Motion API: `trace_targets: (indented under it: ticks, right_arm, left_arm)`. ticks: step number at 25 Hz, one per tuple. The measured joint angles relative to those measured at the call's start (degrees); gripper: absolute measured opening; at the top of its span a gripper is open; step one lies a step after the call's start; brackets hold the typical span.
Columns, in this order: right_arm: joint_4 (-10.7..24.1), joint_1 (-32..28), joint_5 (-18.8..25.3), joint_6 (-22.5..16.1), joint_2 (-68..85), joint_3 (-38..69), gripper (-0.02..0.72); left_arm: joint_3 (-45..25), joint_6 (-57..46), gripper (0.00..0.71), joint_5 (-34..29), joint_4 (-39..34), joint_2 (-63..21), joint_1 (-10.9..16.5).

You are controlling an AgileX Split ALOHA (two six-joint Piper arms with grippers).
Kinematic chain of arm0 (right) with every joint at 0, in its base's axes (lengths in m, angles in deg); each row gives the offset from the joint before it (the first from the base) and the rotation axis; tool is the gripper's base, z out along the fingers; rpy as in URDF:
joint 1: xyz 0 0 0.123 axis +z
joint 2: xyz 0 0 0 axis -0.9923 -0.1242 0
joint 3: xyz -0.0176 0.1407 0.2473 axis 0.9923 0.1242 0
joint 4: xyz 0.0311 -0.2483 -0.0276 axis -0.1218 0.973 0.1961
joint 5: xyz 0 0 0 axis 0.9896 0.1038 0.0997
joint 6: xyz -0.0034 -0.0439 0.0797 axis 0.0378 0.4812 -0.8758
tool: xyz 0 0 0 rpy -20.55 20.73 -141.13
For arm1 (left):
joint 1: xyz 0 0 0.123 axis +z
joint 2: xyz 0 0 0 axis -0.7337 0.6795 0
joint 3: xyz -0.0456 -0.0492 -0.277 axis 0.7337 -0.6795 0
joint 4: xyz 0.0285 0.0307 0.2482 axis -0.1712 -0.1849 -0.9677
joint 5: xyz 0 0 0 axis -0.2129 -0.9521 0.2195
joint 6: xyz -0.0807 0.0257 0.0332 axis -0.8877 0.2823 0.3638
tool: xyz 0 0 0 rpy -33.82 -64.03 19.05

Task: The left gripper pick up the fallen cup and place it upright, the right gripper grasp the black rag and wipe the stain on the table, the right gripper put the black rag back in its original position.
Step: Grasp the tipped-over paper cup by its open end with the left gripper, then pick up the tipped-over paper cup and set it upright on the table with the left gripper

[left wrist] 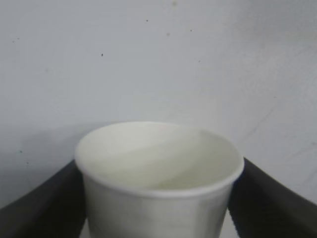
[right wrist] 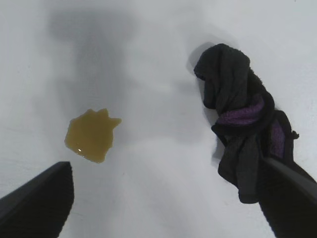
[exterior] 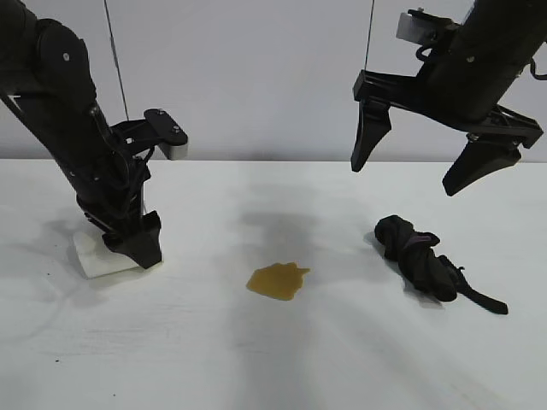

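The white cup (exterior: 101, 254) is low on the table (exterior: 273, 367) at the left, leaning and partly hidden behind my left gripper (exterior: 135, 243). In the left wrist view the cup (left wrist: 158, 183) fills the space between the two black fingers (left wrist: 42, 208), which press its sides. My right gripper (exterior: 402, 178) hangs open in the air at the upper right, above the black rag (exterior: 423, 260), and touches nothing. The amber stain (exterior: 278, 280) lies mid-table between cup and rag. The right wrist view shows the stain (right wrist: 91, 135), the rag (right wrist: 242, 134) and the spread gripper (right wrist: 166, 208).
A plain grey wall stands behind the table. The rag's thin tail (exterior: 483, 299) points toward the right front. White tabletop stretches in front of the stain.
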Motion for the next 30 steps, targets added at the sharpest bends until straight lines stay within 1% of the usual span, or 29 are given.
trace_targets:
  ticks: [2, 5, 8, 10, 11, 13, 15, 18, 19, 20, 21, 23, 24, 27, 30]
  right_arm:
    - [0.0, 0.0, 0.0, 0.0, 0.0, 0.0, 0.694]
    - [0.0, 0.0, 0.0, 0.0, 0.0, 0.0, 0.694]
    - [0.0, 0.0, 0.0, 0.0, 0.0, 0.0, 0.694]
    - [0.0, 0.0, 0.0, 0.0, 0.0, 0.0, 0.694]
    - [0.0, 0.0, 0.0, 0.0, 0.0, 0.0, 0.694]
    - [0.0, 0.0, 0.0, 0.0, 0.0, 0.0, 0.694]
    - [0.0, 0.0, 0.0, 0.0, 0.0, 0.0, 0.694]
    - [0.0, 0.0, 0.0, 0.0, 0.0, 0.0, 0.694]
    - [0.0, 0.0, 0.0, 0.0, 0.0, 0.0, 0.694]
    - [0.1, 0.0, 0.0, 0.0, 0.0, 0.0, 0.694]
    - [0.1, 0.0, -0.1, 0.0, 0.0, 0.0, 0.694]
    - [0.1, 0.0, -0.1, 0.0, 0.0, 0.0, 0.694]
    - [0.1, 0.0, -0.1, 0.0, 0.0, 0.0, 0.694]
    - [0.1, 0.0, -0.1, 0.2, 0.0, 0.0, 0.694]
    - [0.1, 0.0, 0.0, 0.2, 0.0, 0.0, 0.694]
  left_arm:
    - [0.0, 0.3, 0.458, 0.0, 0.8, -0.5, 0.0]
    - [0.0, 4.3, 0.457, 0.0, 5.1, -2.7, 0.3]
    - [0.0, 14.3, 0.457, -0.1, 15.0, -5.7, 1.1]
    - [0.0, 24.4, 0.457, -1.3, 25.4, -7.1, 2.1]
    - [0.0, 30.0, 0.457, -2.9, 31.4, -7.5, 3.1]
    - [-0.2, 39.8, 0.456, -8.0, 42.9, -7.6, 5.4]
    - [-1.7, 50.3, 0.456, -13.0, 53.8, -7.6, 8.8]
    - [-6.2, 66.2, 0.456, -21.0, 69.3, -7.6, 13.9]
    - [-8.2, 71.0, 0.456, -23.7, 73.0, -7.6, 15.5]
    - [-10.3, 76.5, 0.456, -25.9, 77.2, -7.6, 16.8]
    - [-12.0, 81.4, 0.456, -27.3, 81.3, -7.6, 17.6]
    - [-15.5, 88.8, 0.456, -29.1, 86.3, -7.4, 18.5]
    - [-16.5, 92.3, 0.456, -29.8, 87.3, -6.8, 18.6]
    - [-17.4, 97.9, 0.456, -31.8, 88.3, -3.6, 18.6]
    - [-17.4, 100.8, 0.456, -34.6, 88.9, 0.5, 18.6]
